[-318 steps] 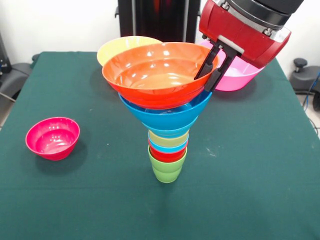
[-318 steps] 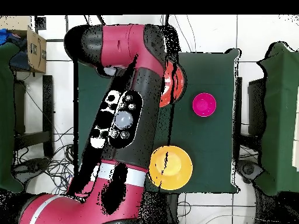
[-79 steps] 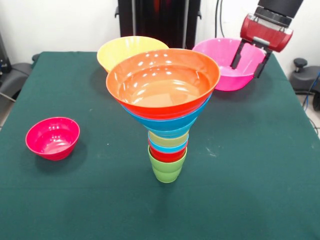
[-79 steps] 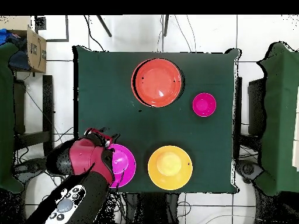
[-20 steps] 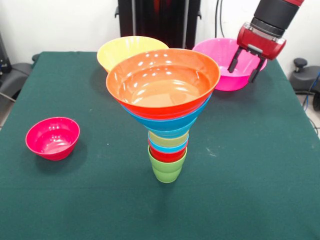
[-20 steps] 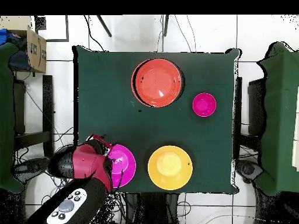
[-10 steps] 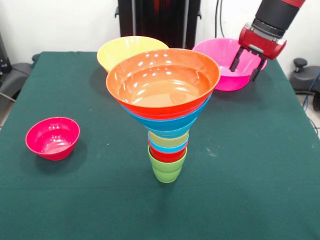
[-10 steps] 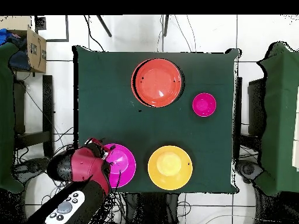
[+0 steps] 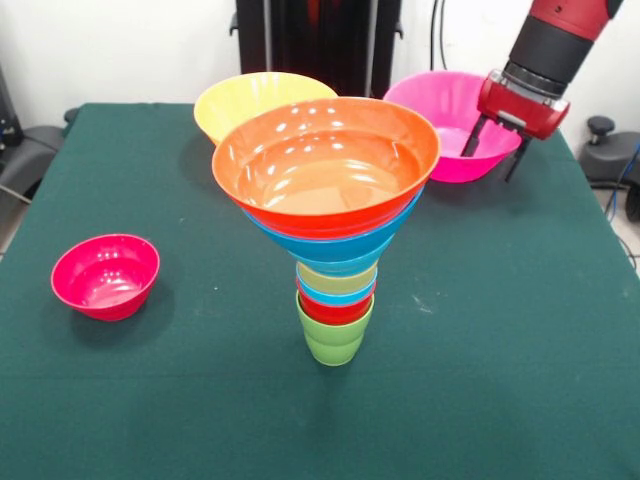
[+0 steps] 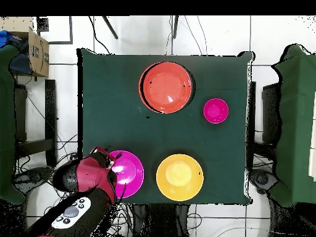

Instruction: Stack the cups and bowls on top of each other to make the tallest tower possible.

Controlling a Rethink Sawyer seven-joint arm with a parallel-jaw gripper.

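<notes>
Compared with the view half a second before, the gripper [image 9: 493,152] has sunk a little lower and now straddles the rim of the large pink bowl [image 9: 440,112]: one dark finger [image 9: 473,136] stands inside the bowl against its wall, the other [image 9: 515,160] outside it, so the jaws are spread with the wall between them. Whether the fingers press on the wall cannot be told. The red wrist [image 9: 522,103] leans down from the upper corner of the front view. Nothing else on the table has shifted.

Away from the gripper, toward the middle of the table, stands the tower [image 9: 333,230], a glossy plastic funnel. Its base is an upright lime green cup [image 9: 335,335]; nested above it come a red cup [image 9: 335,310], a light blue band [image 9: 337,294] and a pale yellow-green band [image 9: 337,276], then a medium blue bowl [image 9: 338,243] and, on top, a wide red-orange bowl [image 9: 325,160] with a smooth, shining inside.

Just beyond the tower, level with the gripper across the table, rests the large yellow-orange bowl [image 9: 248,98]. Well apart from the gripper, on the opposite side of the dark green tablecloth [image 9: 500,330], sits the small magenta bowl [image 9: 105,275], round and open upward.

In the overhead view the gripper [image 10: 112,174] overlaps the pink bowl's [image 10: 128,173] edge.
</notes>
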